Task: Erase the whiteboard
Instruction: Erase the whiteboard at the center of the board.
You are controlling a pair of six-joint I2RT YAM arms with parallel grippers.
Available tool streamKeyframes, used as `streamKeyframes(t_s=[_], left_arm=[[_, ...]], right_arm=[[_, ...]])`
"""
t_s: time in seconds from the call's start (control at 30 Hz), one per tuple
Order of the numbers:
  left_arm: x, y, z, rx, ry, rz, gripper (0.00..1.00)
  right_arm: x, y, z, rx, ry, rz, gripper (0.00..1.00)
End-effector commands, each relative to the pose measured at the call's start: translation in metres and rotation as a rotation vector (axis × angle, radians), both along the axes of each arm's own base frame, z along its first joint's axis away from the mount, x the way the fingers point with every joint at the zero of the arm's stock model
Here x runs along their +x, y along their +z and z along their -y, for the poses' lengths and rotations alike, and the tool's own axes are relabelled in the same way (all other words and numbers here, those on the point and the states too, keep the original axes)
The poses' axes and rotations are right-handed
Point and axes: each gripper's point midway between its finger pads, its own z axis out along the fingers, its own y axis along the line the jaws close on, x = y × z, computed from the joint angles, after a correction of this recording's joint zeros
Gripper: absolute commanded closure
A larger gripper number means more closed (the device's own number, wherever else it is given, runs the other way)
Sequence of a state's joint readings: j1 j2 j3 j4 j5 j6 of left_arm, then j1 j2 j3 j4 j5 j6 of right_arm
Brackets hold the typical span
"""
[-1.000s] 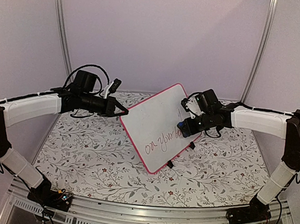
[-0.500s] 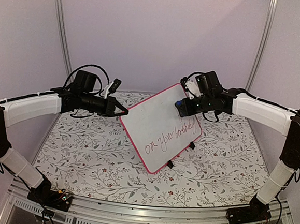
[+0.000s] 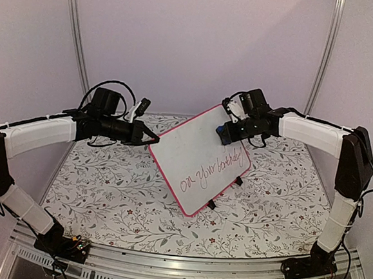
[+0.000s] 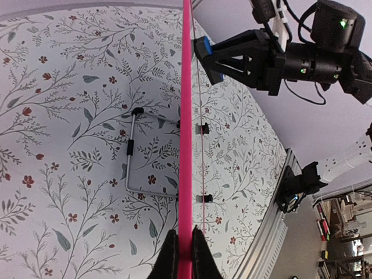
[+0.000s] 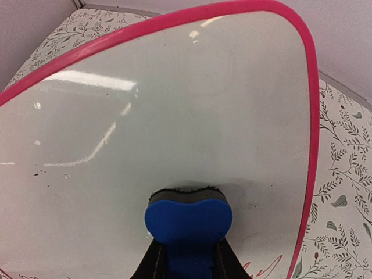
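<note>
The whiteboard (image 3: 195,156), white with a pink-red frame and two black clip feet, stands tilted above the table, with red handwriting along its lower right edge. My left gripper (image 3: 153,137) is shut on its left frame edge; in the left wrist view the frame (image 4: 186,116) runs straight up between my jaws (image 4: 185,250). My right gripper (image 3: 225,134) is shut on a blue eraser (image 5: 188,220), whose dark felt presses on the board's upper right face (image 5: 174,116). The eraser also shows in the left wrist view (image 4: 204,55).
The table carries a floral-patterned cloth (image 3: 104,198). A bent metal wire stand (image 4: 131,157) lies on the cloth behind the board. White walls enclose the cell, and an aluminium rail (image 3: 183,268) runs along the near edge.
My right gripper has carried the eraser from the board's lower right, over the writing, up to its upper right corner. The left arm and board have stayed still.
</note>
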State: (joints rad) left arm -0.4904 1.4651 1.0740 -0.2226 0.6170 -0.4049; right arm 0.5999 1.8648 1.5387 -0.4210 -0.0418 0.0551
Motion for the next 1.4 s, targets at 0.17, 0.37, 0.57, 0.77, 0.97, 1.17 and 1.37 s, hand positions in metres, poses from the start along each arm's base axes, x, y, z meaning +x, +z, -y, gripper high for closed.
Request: streamKeyframes(t_s=[0.17,0.37,0.57,0.77,0.97,1.17,1.37], left_arm=[[-0.006,0.016,0.003,-0.031,-0.051,0.064,1.0],[-0.006,0.015,0.003,-0.034,-0.052,0.063,1.0],[-0.006,0.014,0.003,-0.031,-0.051,0.059,1.0],[-0.006,0.015,0.003,-0.032,-0.052,0.062,1.0],[-0.006,0.015,0.003,-0.031,-0.05,0.064,1.0],[-0.005,0.015,0.003,-0.03,-0.047,0.062,1.0],[-0.004,0.015,0.002,-0.028,-0.039,0.063,1.0]], right_arm=[[-0.03,-0.054,0.013,-0.031,0.034,-0.118,1.0],[-0.053,-0.074,0.025,-0.033,0.032,-0.167,1.0],[-0.07,-0.086,0.03,-0.019,0.04,-0.21,1.0],[-0.079,-0.094,0.035,-0.017,0.028,-0.23,1.0],[-0.078,-0.087,0.037,-0.013,0.017,-0.213,1.0],[-0.063,-0.035,0.033,0.019,0.005,-0.103,1.0],[-0.07,0.016,0.01,0.022,0.041,0.032,1.0]])
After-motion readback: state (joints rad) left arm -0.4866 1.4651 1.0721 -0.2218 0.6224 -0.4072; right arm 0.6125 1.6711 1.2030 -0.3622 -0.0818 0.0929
